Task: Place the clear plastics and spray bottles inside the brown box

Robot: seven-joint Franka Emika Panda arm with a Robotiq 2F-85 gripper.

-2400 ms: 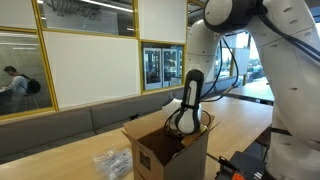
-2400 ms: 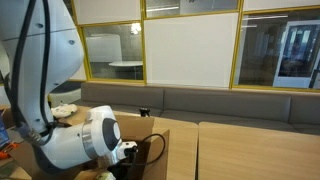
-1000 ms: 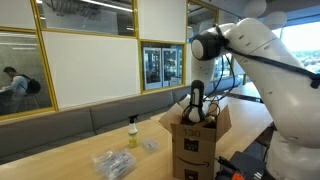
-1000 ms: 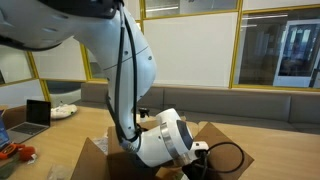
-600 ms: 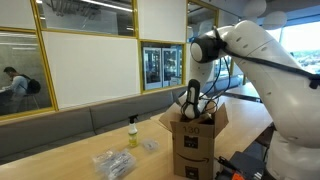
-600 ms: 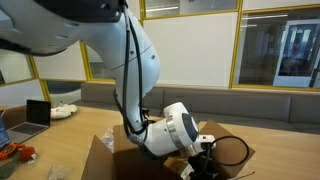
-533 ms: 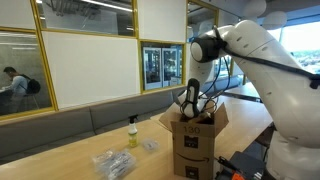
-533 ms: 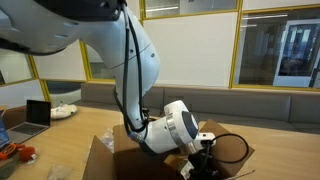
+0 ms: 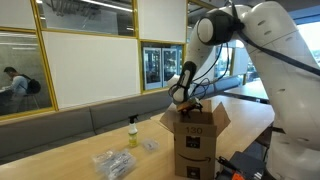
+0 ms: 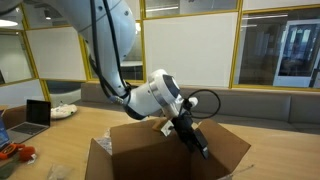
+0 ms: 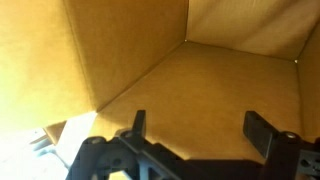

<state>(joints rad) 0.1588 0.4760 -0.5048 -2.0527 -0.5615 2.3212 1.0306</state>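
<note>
Up close in the wrist view, gripper (image 11: 200,128) has its two dark fingers (image 11: 138,122) wide apart, holding nothing. Behind them are the plain cardboard walls and floor of the brown box (image 11: 120,50). A bright sliver shows at lower left of that view, can't tell what it is.

In both exterior views the gripper (image 9: 190,104) is at the open mouth of the box (image 9: 197,140), tilted, tips pointing down between the four spread flaps. The white arm (image 9: 230,25) reaches over from the side, with a black cable (image 10: 205,100) looped at the wrist. The box stands upright on the wooden table (image 9: 250,115), small dark print on its front.

Clear plastics (image 9: 115,163) lie in a wrinkly pile on the table, well apart from the box and outside it. A smaller clear piece (image 9: 150,146) lies flat between that pile and the box, touching neither. The spray bottle (image 9: 131,132) stands upright farther back on the table, yellowish liquid, dark head, also outside the box and apart from the plastics.

At the table edge in an exterior view there are orange bits (image 10: 15,153), too small to name. A laptop (image 10: 38,112) stands open beside a white object (image 10: 65,110), can't tell what.

Behind the table runs a grey bench (image 9: 60,130), then yellow-framed glass walls with a whiteboard (image 9: 90,65). A person (image 9: 12,80) sits behind the glass at far left.
</note>
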